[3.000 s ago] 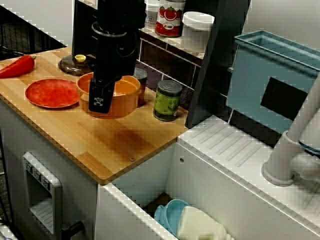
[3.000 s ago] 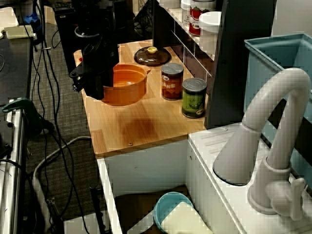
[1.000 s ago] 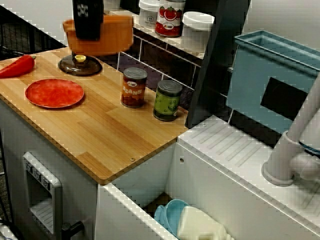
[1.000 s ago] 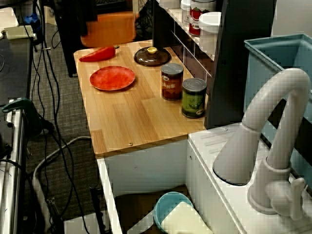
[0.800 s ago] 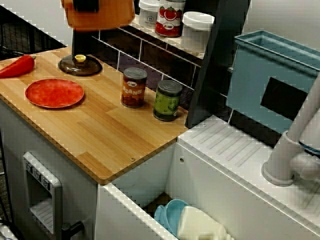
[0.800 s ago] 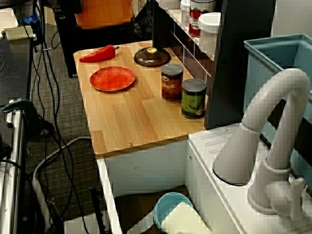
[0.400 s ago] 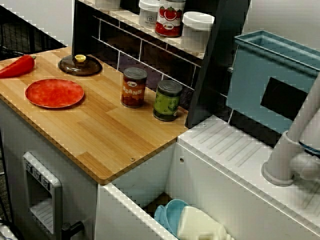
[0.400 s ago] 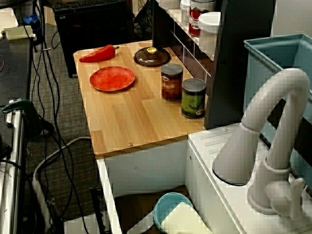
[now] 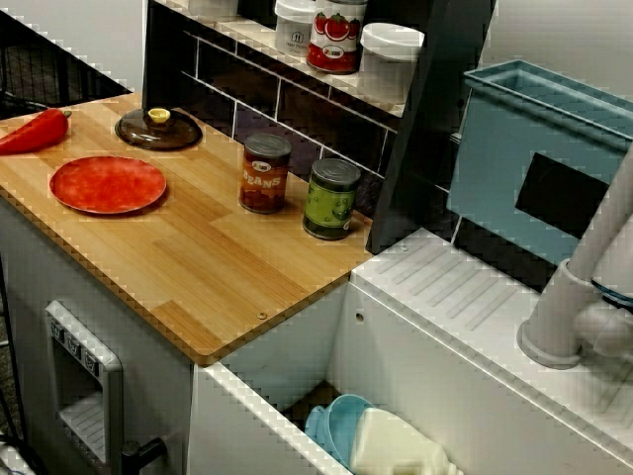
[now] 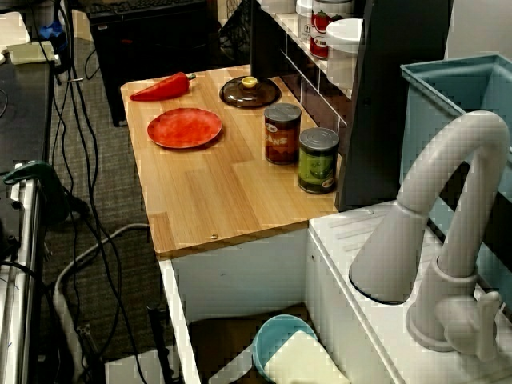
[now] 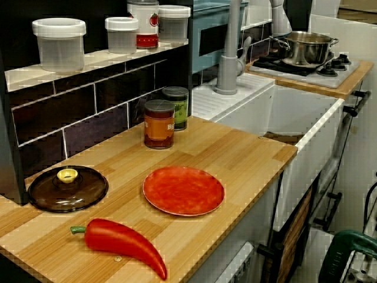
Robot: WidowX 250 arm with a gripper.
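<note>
A wooden counter [image 9: 198, 267] carries everything close by. At its back corner a dark lid [image 9: 158, 129] with a yellow knob lies flat, just beside the black upright of the shelf [image 9: 326, 87]. A red plate [image 9: 108, 184] sits in front of the lid, apart from it, and a red pepper [image 9: 35, 132] lies near the counter's end, past the plate. Further along, an orange can [image 9: 265, 173] and a green can [image 9: 331, 198] stand upright close together against the tiled back wall. White jars [image 9: 391, 61] and a tomato tin [image 9: 336, 35] line the shelf above them. Beyond the counter come a ribbed drainboard [image 9: 455, 287], a grey tap [image 10: 448, 208] and a blue bin [image 9: 544, 148]. In the sink [image 10: 180, 308] below lies a blue bowl [image 10: 280, 340]. The view along the counter also shows a steel pot [image 11: 305, 48] on a hob. Neither arm nor gripper appears in any of the three views, so its pose cannot be told, nor whether its jaws are wide or narrow.
</note>
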